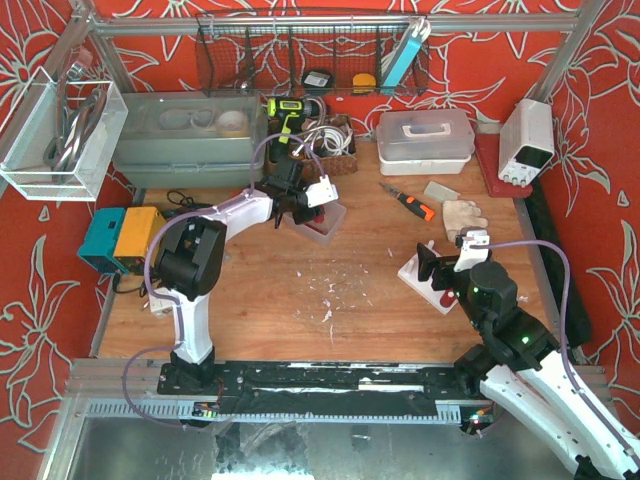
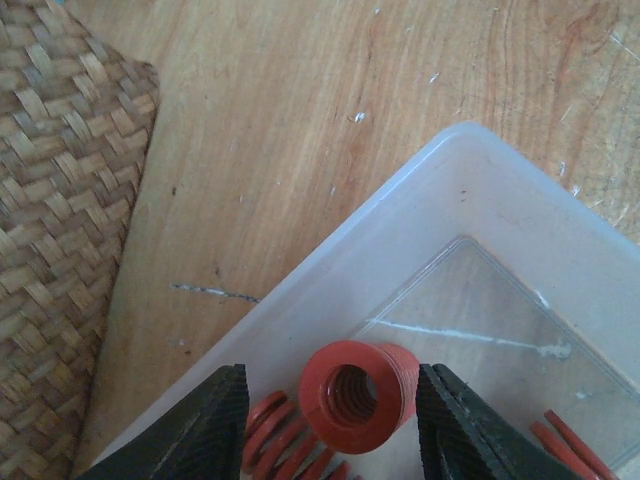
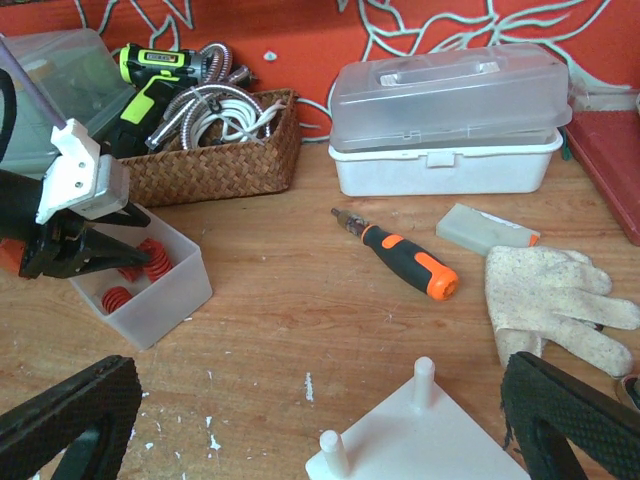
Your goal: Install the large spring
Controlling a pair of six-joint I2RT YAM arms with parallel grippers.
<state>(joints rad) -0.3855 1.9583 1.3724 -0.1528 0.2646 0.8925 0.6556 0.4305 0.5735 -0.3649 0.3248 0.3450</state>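
The large red spring [image 2: 357,392] lies in a translucent bin [image 2: 470,190] with thinner red springs [image 2: 268,428] beside it. My left gripper [image 2: 332,410] is open and reaches into the bin, its jaws on either side of the large spring, the right one close to it and the left one apart. In the top view this gripper [image 1: 300,207] is over the bin [image 1: 325,228]. My right gripper [image 3: 320,430] is open and empty above the white peg base [image 3: 430,445], which has two upright pegs in view. In the top view the right gripper [image 1: 442,268] hovers at that base [image 1: 418,275].
A wicker basket [image 3: 215,160] with hose stands behind the bin, with a drill [image 3: 150,75] next to it. A screwdriver [image 3: 405,255], a glove [image 3: 555,300] and a plastic toolbox [image 3: 445,120] lie beyond the base. A power supply [image 1: 527,140] stands at the back right.
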